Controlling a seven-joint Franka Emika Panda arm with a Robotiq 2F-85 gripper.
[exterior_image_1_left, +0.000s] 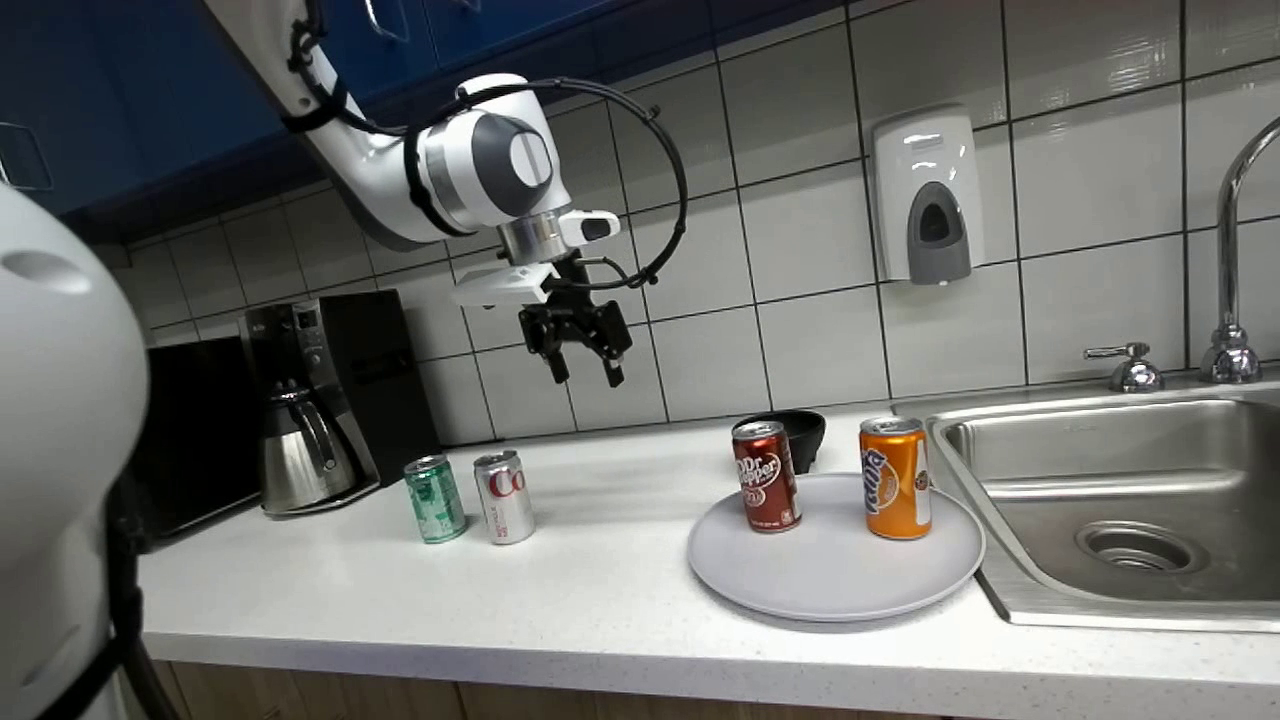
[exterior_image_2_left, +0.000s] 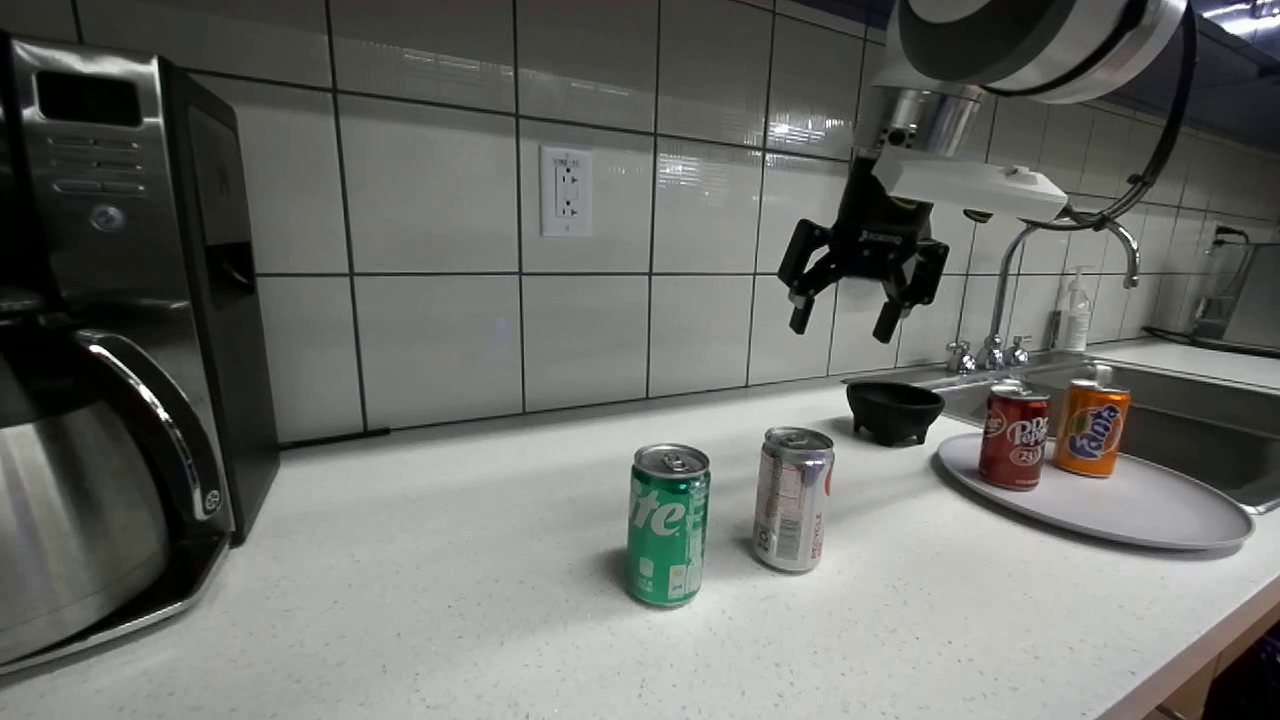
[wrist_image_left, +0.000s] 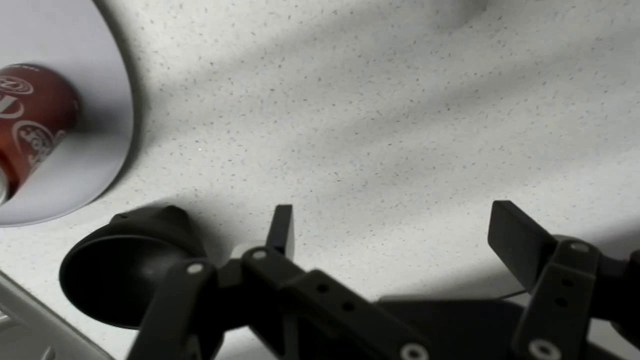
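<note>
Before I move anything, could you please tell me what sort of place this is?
Most likely a kitchen, though whether in a home or an office I cannot tell. The sink, the coffee maker and the overhead cabinets suggest it.

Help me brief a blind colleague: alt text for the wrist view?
Open tool over a speckled white countertop, gripping nothing. Upper left: a red can on a gray plate, both partly cropped; lower left: a black bowl.

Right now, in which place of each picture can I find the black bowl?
In an exterior view: black bowl right of centre, partly behind red can.
In an exterior view: black bowl right of centre.
In the wrist view: black bowl, lower left.
Shared landmark, all views: grey plate.
</note>
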